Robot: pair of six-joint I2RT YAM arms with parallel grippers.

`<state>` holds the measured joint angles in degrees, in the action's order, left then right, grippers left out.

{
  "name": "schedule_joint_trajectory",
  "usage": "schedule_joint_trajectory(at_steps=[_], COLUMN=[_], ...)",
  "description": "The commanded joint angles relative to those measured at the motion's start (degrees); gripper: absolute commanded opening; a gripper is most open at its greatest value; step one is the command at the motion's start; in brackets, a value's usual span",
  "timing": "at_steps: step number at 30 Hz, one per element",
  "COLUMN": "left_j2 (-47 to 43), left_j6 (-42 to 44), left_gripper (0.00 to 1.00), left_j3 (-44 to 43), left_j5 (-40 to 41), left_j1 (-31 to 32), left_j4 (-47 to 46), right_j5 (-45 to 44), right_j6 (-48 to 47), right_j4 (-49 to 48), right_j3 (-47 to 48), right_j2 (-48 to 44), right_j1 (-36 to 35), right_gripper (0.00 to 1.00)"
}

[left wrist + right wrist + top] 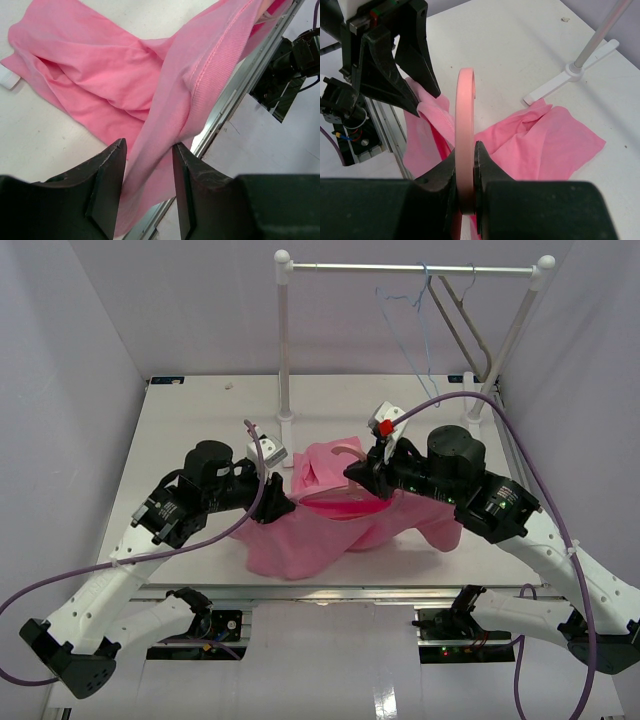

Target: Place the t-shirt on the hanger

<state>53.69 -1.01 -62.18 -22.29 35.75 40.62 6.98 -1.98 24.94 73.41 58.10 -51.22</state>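
The pink t-shirt [300, 535] lies crumpled in the middle of the table, part of it raised. The pink hanger [340, 504] is partly inside the cloth, with its hook sticking out above. My right gripper [465, 148] is shut on the hanger [465, 110], which stands upright between its fingers. My left gripper [280, 502] is at the shirt's left side. In the left wrist view its jaws stand apart, and a smooth fold of the t-shirt [210, 70] runs loosely through the left gripper [148, 145]. The t-shirt [545, 145] spreads out behind the hanger.
A white clothes rail [283, 340] stands at the back of the table, carrying a thin blue wire hanger [425, 330] and a grey hanger [460, 320]. Its foot [570, 75] sits close behind the shirt. The table's metal front edge [235, 90] runs just beside the left gripper.
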Motion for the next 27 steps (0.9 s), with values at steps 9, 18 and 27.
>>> schedule_joint_trajectory(at_steps=[9,18,27], left_j2=[-1.1,-4.0,-7.0], left_j6=[-0.4,-0.9,0.8], left_gripper=[0.55,0.54,0.58], left_j3=[-6.4,-4.9,-7.2], left_j5=[5.1,14.1,6.7], left_j1=[-0.5,-0.5,-0.5], left_j4=[3.4,3.0,-0.7], right_j5=[-5.5,-2.1,6.8], right_j6=[-4.0,-1.8,0.0], right_j4=[4.2,6.7,4.1], right_j3=[13.1,20.9,12.3], right_j2=[3.0,3.2,-1.1], right_j1=[1.2,1.1,1.1], right_gripper=[0.08,0.08,0.08])
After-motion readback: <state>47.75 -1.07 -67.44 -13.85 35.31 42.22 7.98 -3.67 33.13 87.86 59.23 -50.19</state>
